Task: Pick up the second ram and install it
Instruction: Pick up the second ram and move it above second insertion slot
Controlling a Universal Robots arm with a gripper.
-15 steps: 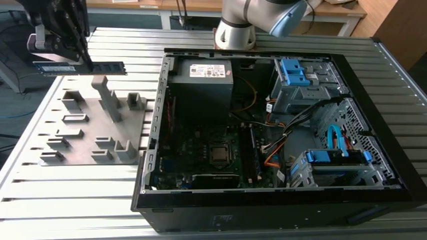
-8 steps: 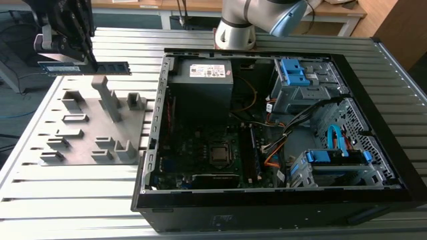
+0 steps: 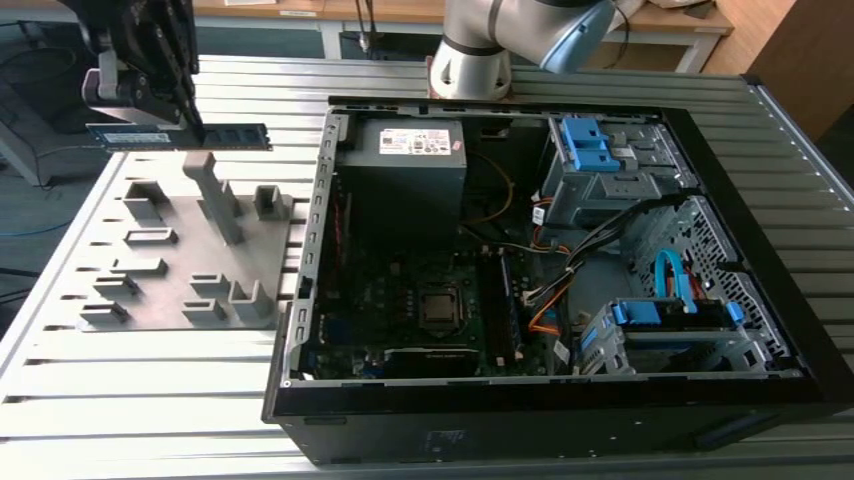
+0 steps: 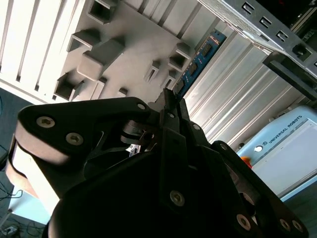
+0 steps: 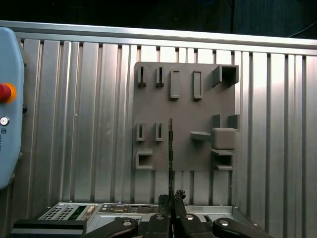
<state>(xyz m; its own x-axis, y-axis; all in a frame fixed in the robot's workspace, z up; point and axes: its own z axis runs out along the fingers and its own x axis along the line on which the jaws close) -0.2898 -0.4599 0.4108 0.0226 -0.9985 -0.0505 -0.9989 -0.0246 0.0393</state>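
The black gripper pinches the thin dark green second ram level above the grey plastic holder plate, long side pointing to the open black computer case.

Below the hand spreads a ribbed aluminium worktop, its slats catching pale, even light. Behind the hand, past the worktop's far edge, stand wooden tables on white legs. Beside the hand, off the worktop's edge, lies a dark floor. Well apart from the hand, across the worktop, rises a wooden panel.
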